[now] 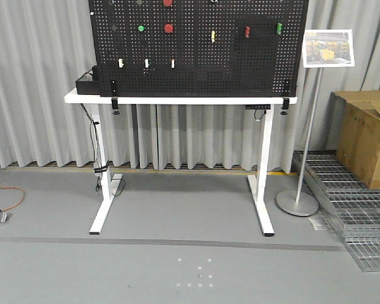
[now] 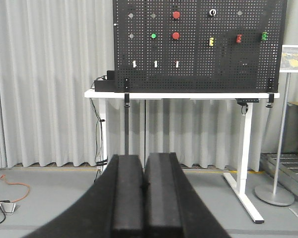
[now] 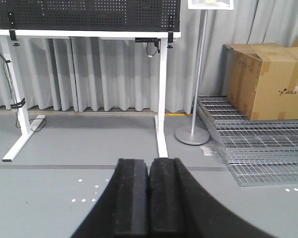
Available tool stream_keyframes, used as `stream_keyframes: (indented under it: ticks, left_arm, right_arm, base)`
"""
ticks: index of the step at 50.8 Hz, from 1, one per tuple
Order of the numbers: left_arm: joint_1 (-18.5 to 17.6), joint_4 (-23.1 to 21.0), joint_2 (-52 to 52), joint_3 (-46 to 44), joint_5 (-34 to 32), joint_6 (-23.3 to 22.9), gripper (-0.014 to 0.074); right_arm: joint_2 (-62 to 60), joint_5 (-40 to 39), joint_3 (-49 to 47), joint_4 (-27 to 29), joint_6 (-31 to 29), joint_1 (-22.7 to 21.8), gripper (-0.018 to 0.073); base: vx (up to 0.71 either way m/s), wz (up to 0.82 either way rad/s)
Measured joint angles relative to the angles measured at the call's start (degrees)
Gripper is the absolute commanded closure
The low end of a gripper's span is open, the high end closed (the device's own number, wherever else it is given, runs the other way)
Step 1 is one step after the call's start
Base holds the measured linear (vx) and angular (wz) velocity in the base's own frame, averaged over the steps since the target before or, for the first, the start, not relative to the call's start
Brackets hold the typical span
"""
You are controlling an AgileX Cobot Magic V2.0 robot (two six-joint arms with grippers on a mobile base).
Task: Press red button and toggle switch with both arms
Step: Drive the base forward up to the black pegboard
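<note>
Our left gripper (image 2: 143, 198) fills the foot of its wrist view, jaws closed on nothing; our right gripper (image 3: 149, 198) shows the same, jaws shut and empty. Both arms sit low and level, well short of the pegboard (image 2: 198, 49), which stands upright on the white desk (image 2: 179, 94) ahead of and above them. The left wrist faces the pegboard's left half; the right wrist looks beneath the pegboard's right end, so we judge the left arm better lined up. High on the pegboard's left half sits a red button (image 2: 176, 35), a second red button (image 2: 176, 15) above it; below them runs a row of white toggle switches (image 2: 156, 64), their levers apparently vertical.
</note>
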Motion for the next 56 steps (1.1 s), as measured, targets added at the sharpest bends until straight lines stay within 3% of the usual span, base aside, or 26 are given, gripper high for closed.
stream_keyframes:
  ticks: [36, 56]
  left_arm:
    - [0.0, 0.0, 0.0, 0.0, 0.0, 0.0, 0.0595]
    - [0.0, 0.0, 0.0, 0.0, 0.0, 0.0, 0.0595]
  right_arm:
    - [0.0, 0.01, 0.0, 0.0, 0.0, 0.0, 0.0559]
    - [0.0, 0.01, 0.0, 0.0, 0.0, 0.0, 0.0559]
  base:
    - [0.02, 0.0]
    - [0.21, 0.03]
